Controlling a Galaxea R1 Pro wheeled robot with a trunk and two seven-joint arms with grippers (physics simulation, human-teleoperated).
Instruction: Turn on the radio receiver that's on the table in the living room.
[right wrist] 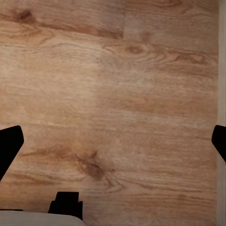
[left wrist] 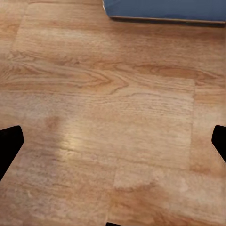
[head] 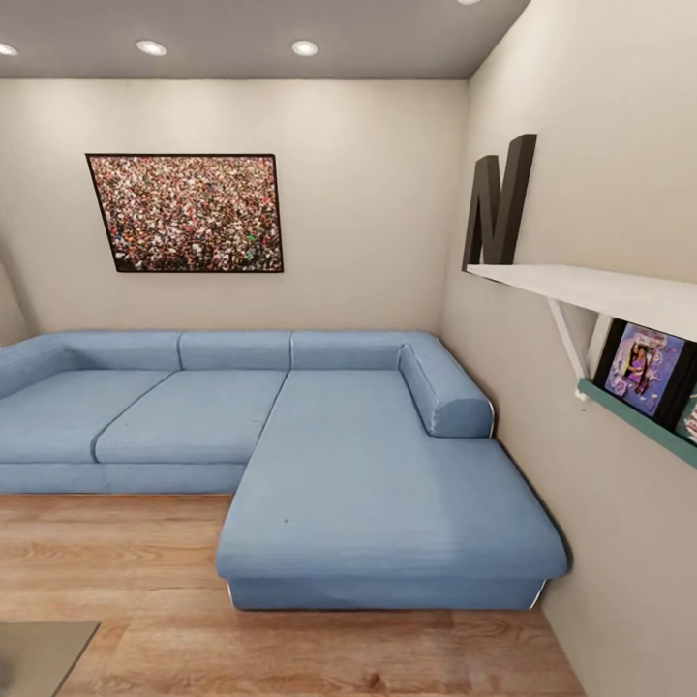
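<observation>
Head view took in the living room, with beige walls (head: pixel 368 194) meeting in a corner and four ceiling lights (head: pixel 150 46) set into the grey ceiling. A blue sofa (head: pixel 319 455) filled most of the space, its long back against the far wall and its chaise running forward along the right wall. Wood floor (head: pixel 116 561) spread out in front of it. Above the sofa hung a dark-framed picture (head: pixel 186 213) of a dense, speckled crowd. On the right wall a white shelf (head: pixel 600 290) carried a big dark letter N (head: pixel 499 198), and just below it a teal ledge (head: pixel 639 421) held a framed purple photo (head: pixel 644 368). At the bottom left corner of that view one grey glossy corner of the tabletop (head: pixel 39 653) poked in; what I could see of it carried no radio.

The left wrist view looked down at the floor (left wrist: pixel 103 117), with the sofa's base (left wrist: pixel 165 9) along one edge. The left end effector (left wrist: pixel 113 143) stood wide, its dark fingertips (left wrist: pixel 9 141) far apart at both sides with only planks between them.

The right wrist view showed the floor (right wrist: pixel 117 94) too. The right end effector (right wrist: pixel 113 143) was spread just as wide, fingertips (right wrist: pixel 9 143) at both edges, holding nothing.
</observation>
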